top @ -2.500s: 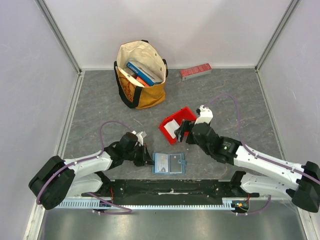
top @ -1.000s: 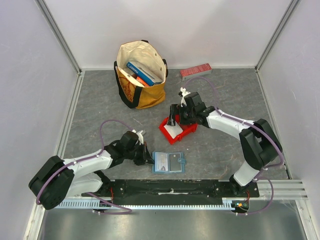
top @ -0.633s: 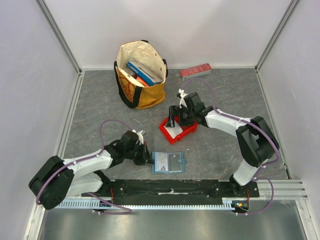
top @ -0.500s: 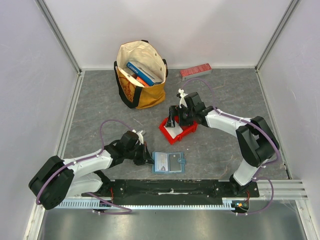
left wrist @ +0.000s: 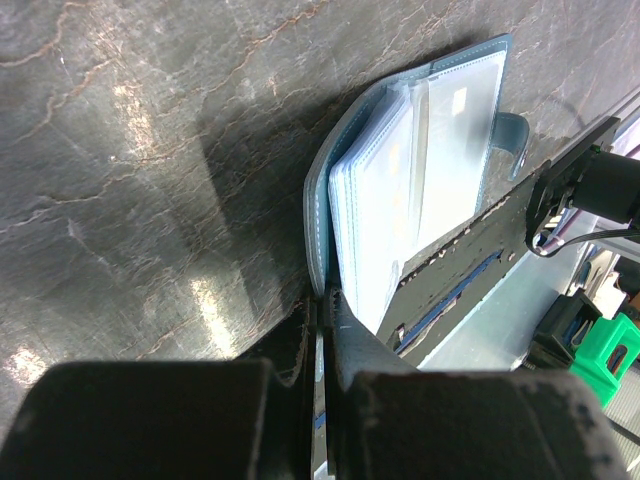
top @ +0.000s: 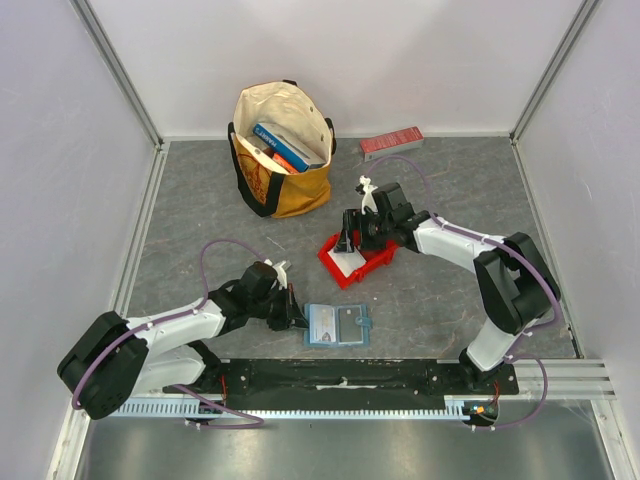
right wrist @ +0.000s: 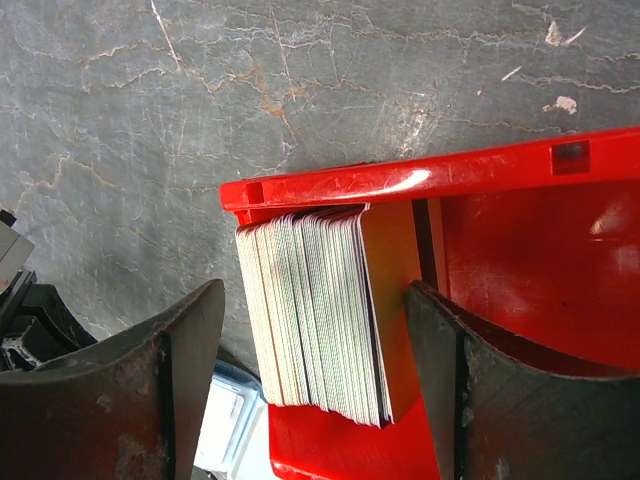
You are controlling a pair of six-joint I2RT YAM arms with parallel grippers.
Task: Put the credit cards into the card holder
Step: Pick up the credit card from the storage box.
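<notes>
**Reaching for the cards in the red bin**

Hanging over the red bin (right wrist: 400,180), the right pincer (right wrist: 312,322) is spread wide, with one finger on each side of the credit cards (right wrist: 300,300). The cards stand on edge in a tight stack against the bin's end wall. There is a gap on one side of the stack, so the pincer has not grabbed it yet.

The left pincer (left wrist: 322,330) is clenched on the edge of the card holder (left wrist: 420,150). The holder lies open on the table (right wrist: 150,120), near the front edge, with its clear pockets facing up.

I think the job is only at the start. The holder is open and held in place, which looks done. The whole stack sits in the bin, and I cannot tell if any card is in a pocket. Picking up a card, carrying it over and sliding it in are all left to do.

The right arm reaches forward from its base, bends at the elbow, and points its wrist down into the bin. The left arm lies low and bends in toward the holder.
</notes>
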